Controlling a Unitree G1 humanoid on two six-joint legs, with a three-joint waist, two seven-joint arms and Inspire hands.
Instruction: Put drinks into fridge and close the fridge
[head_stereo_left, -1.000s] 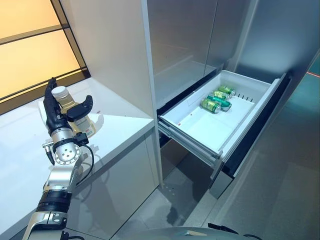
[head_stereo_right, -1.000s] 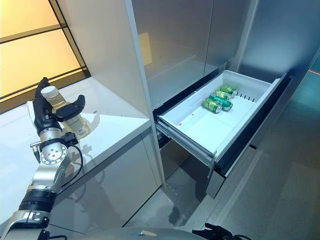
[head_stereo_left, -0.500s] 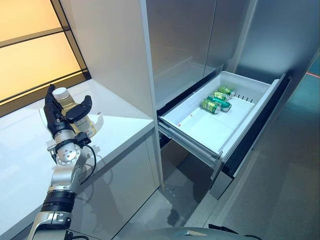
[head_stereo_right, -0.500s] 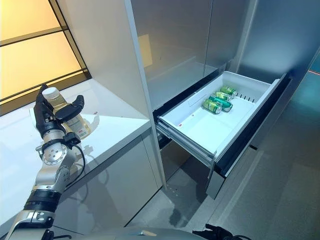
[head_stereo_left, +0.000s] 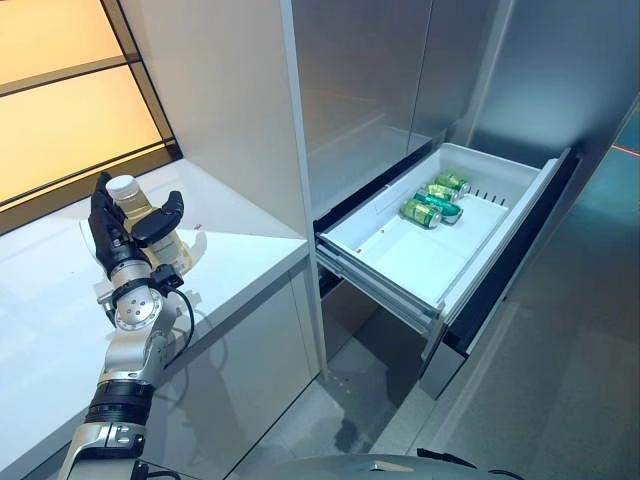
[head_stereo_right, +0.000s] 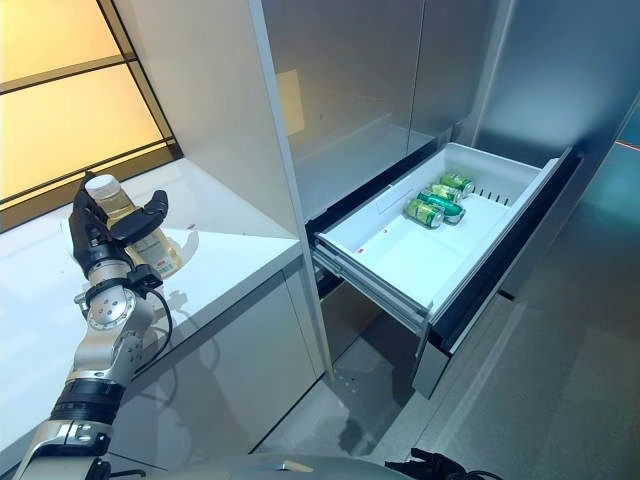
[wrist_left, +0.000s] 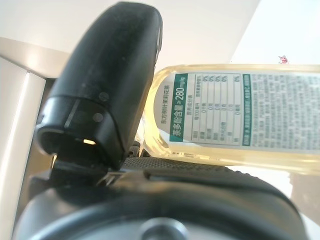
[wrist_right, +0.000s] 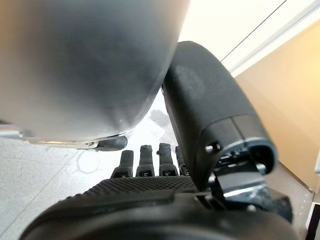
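Note:
A bottle (head_stereo_left: 122, 187) of pale yellow drink with a white cap stands on the white counter (head_stereo_left: 235, 245) at the left. My left hand (head_stereo_left: 105, 228) is at it, with straight fingers behind it and the thumb across its front. In the left wrist view the labelled bottle (wrist_left: 240, 115) lies against the palm beside the thumb (wrist_left: 107, 80). The fridge's white drawer (head_stereo_left: 385, 268) stands pulled out at the right, with green cans (head_stereo_left: 432, 200) lying at its far end. My right hand (wrist_right: 150, 192) hangs with relaxed fingers and holds nothing.
A tall grey cabinet panel (head_stereo_left: 230, 100) rises between the counter and the fridge. An amber window (head_stereo_left: 60, 90) lies behind the counter. The drawer juts out over the grey floor (head_stereo_left: 560, 400).
My left hand has shifted slightly at the bottle. The bottle stays on the counter. The drawer and cans have not moved.

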